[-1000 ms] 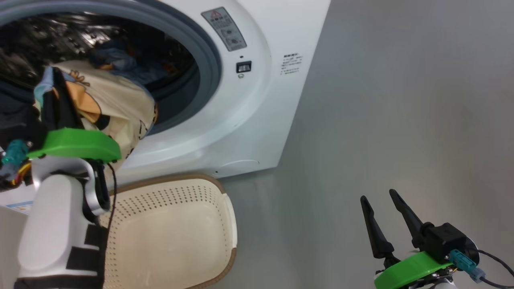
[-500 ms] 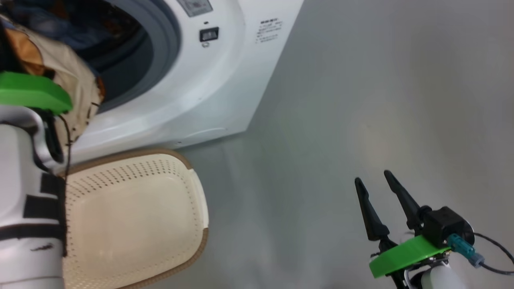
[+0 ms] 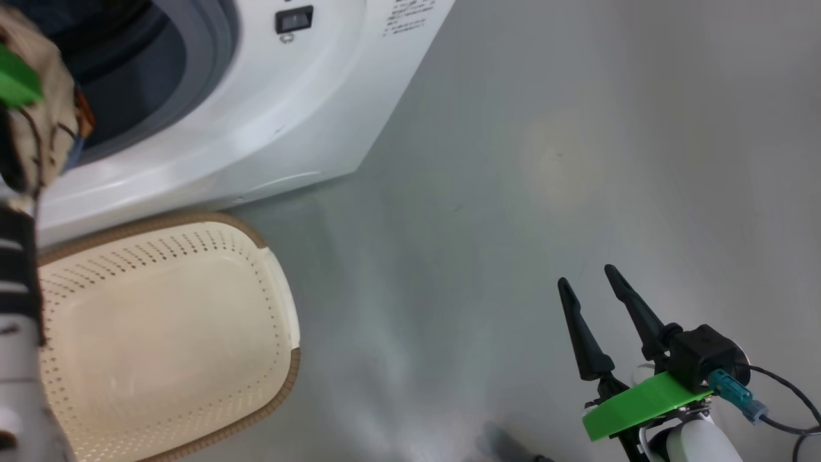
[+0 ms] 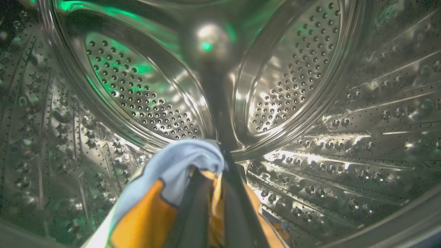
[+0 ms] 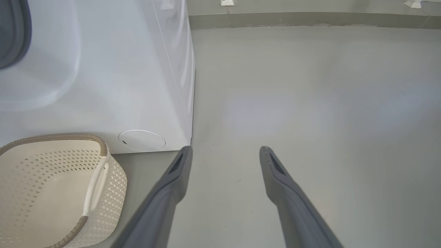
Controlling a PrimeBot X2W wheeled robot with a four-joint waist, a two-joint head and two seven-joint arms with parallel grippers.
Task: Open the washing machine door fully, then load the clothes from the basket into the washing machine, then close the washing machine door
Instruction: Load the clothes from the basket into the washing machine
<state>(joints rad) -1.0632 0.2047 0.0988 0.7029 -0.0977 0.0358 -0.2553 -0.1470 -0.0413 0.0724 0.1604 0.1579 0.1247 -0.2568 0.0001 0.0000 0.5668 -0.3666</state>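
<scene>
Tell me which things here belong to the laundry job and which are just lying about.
Job: washing machine, basket, clothes gripped by the left claw inside the drum.
Just there: grey floor, wall skirting, open right claw, idle.

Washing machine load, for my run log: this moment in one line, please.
left gripper: shut on blue-orange garment, inside drum | right gripper: open, over floor | basket: looks empty

A sparse laundry room or test space: a white front-loading washing machine (image 3: 244, 135) stands on smooth grey floor (image 3: 577, 160), a perforated laundry basket (image 3: 160, 333) near its front.
</scene>
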